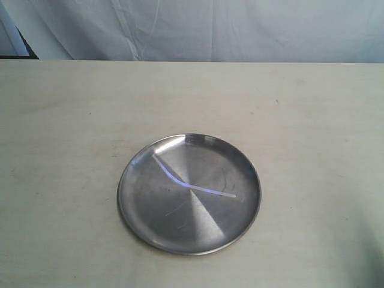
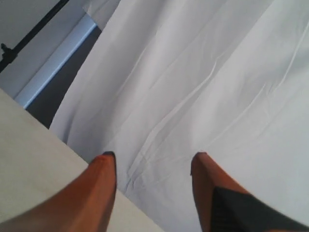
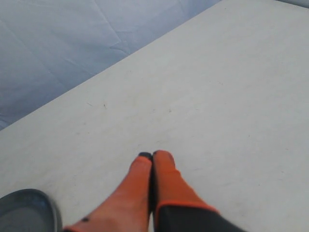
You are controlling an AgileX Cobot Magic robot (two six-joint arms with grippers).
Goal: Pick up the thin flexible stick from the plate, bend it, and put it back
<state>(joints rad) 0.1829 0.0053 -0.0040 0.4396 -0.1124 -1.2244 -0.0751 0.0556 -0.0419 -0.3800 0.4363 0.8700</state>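
Observation:
The round steel plate [image 1: 144, 207] lies on the pale table in the exterior view. On it rests the thin flexible stick [image 1: 192, 186], whitish and kinked near its middle, running from the plate's upper left to its right side. Neither arm shows in the exterior view. In the left wrist view my left gripper [image 2: 154, 157] is open, its orange fingers wide apart with nothing between them, pointing at the white cloth past the table edge. In the right wrist view my right gripper [image 3: 152, 155] is shut and empty above bare table. A bit of the plate's rim [image 3: 48, 205] shows beside it.
A white cloth backdrop [image 1: 210, 30] hangs behind the table's far edge. A dark bar [image 2: 29, 36] crosses a corner of the left wrist view. The table [image 1: 60, 120] is pale wood all round the plate.

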